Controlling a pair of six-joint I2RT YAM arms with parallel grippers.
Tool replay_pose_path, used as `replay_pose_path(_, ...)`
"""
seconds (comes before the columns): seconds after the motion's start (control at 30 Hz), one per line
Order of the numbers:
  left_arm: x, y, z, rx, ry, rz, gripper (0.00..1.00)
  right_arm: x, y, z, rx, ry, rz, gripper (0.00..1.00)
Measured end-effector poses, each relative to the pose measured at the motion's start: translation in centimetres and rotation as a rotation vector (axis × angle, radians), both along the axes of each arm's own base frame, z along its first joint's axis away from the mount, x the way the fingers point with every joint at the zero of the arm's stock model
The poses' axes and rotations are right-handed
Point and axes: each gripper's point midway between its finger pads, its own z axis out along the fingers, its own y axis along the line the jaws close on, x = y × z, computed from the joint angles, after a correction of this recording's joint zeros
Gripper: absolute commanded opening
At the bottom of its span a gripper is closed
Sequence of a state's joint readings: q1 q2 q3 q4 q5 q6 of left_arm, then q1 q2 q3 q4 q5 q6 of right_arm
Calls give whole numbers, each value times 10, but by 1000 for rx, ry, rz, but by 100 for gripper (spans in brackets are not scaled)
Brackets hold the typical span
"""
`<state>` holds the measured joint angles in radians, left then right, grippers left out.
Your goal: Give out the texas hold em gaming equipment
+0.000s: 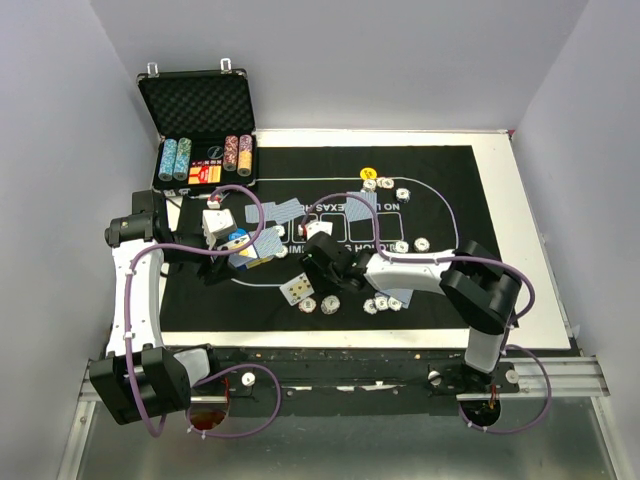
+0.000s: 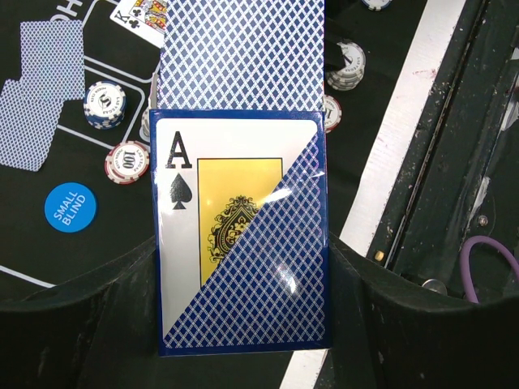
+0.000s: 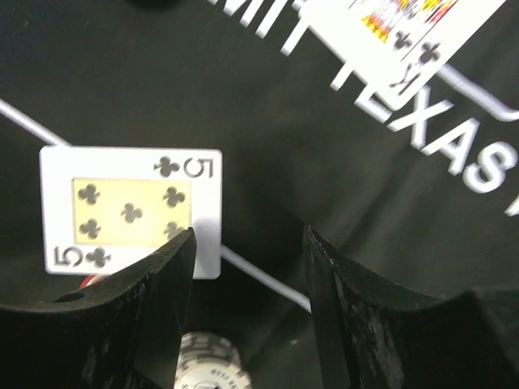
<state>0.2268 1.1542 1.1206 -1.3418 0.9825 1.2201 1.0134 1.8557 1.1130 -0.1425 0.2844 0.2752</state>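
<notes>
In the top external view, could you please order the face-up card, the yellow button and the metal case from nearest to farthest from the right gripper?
1. The face-up card: just beside the right gripper, on its near-left side.
2. The yellow button: at the far edge of the mat.
3. The metal case: in the far left corner.

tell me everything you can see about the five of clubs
The five of clubs lies flat and face up on the black mat: white border, pale yellow panel, five black pips. One finger of the right gripper hides part of its lower edge in the wrist view; the jaws stand open, empty.
</notes>
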Motion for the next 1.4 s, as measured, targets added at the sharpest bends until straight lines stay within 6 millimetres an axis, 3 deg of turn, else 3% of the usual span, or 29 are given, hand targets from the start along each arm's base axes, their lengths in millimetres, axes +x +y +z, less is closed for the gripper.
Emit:
replay_pose_path(0.1,0,0,0,0,0,0,0,-15,2,-8,55,73,-3,64)
replay_pose_path(0.67,0,0,0,-1,2,1,0,-46,44,-1,257,230,35,61)
replay_pose_path(1.2,0,0,0,-4,9,5,0,-112,123,2,363,304,292,59)
replay_pose_path(1.3,0,0,0,-4,11,6,0,-118,125,2,361,303,310,63)
replay_pose_path(1.4,0,0,0,-5,12,8,0,-121,114,4,351,296,306,69)
